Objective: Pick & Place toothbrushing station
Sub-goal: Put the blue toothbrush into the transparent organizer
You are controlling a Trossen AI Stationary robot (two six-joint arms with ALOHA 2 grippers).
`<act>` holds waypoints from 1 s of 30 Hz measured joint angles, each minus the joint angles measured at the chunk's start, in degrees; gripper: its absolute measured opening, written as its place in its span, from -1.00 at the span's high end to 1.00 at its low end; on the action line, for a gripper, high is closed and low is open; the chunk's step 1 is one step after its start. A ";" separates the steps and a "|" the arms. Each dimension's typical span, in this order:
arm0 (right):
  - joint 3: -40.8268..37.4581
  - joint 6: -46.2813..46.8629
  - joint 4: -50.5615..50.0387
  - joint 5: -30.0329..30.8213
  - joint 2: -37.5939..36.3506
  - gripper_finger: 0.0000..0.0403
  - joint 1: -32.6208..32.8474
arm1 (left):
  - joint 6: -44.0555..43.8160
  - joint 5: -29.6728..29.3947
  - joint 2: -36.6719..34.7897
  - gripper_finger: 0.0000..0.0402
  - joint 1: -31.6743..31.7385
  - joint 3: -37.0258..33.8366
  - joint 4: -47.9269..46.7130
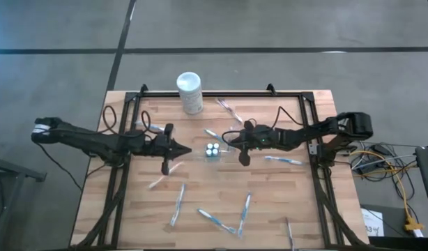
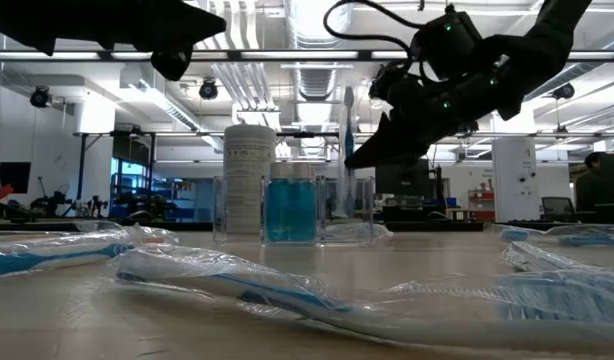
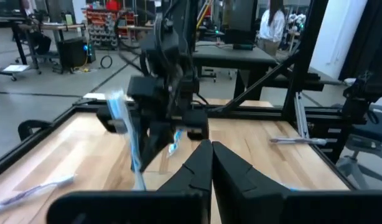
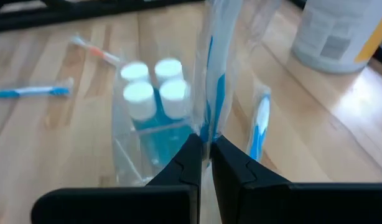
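Clear-wrapped toothbrush (image 4: 211,74) sits clenched in your right pincer (image 4: 203,152) partly in the station (image 4: 147,134); lower it in. Left pincer (image 3: 209,163) is clenched empty.

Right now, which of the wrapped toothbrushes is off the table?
The wrapped toothbrush pinched in the right gripper, held upright with its lower end in the clear holder. The others, like the one near the right arm, lie flat on the table.

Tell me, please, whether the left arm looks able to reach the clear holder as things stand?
Probably yes. The left end effector, shut and empty, hangs just beside the clear holder with bare table between. The right end effector, shut on a wrapped toothbrush, crowds only the far side.
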 joint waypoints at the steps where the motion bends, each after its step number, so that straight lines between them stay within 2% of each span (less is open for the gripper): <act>1: -0.01 0.02 -0.12 0.09 0.32 0.94 0.05 | 0.01 -0.02 -0.26 0.96 0.00 -0.03 -0.02; 11: -0.02 0.02 -0.60 -0.39 0.46 0.90 0.20 | -0.56 -0.26 -0.79 0.95 0.00 -0.10 -0.14; 24: -0.04 2.59 -2.22 -0.40 0.33 0.22 0.20 | -2.75 -0.39 -0.87 0.94 0.00 -0.10 -0.19; 30: -0.04 3.26 -1.45 -0.41 0.01 0.04 0.20 | -1.25 -0.39 -1.86 0.94 0.00 -0.07 -1.17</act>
